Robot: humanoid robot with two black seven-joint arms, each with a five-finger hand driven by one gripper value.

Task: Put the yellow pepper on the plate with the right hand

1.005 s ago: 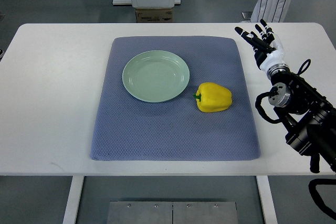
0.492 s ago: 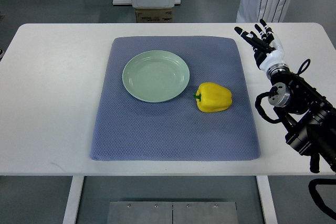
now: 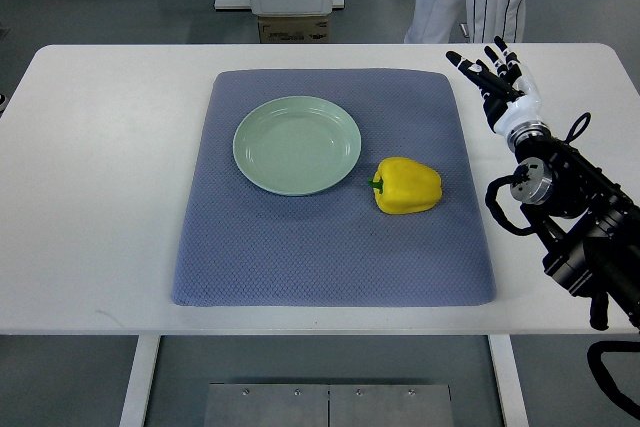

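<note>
Pepper (image 3: 407, 186) yellow, green stem, intact.

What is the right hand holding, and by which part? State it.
Nothing. The right hand is open over the white table, apart from the yellow bell pepper lying on the blue mat.

1. Right arm (image 3: 580, 227): enters from the picture's right edge at the lower right and runs up and to the left in black segments, with looped black cables along it.
2. Wrist joint (image 3: 533, 179): a round metallic and black housing sits just below the hand.
3. Right hand (image 3: 497, 82): white palm section with black fingers (image 3: 468, 62), placed at the upper right, raised above the arm's last link.
4. Hand state: the fingers are spread and extended, pointing up and to the left, and hold nothing.
</note>
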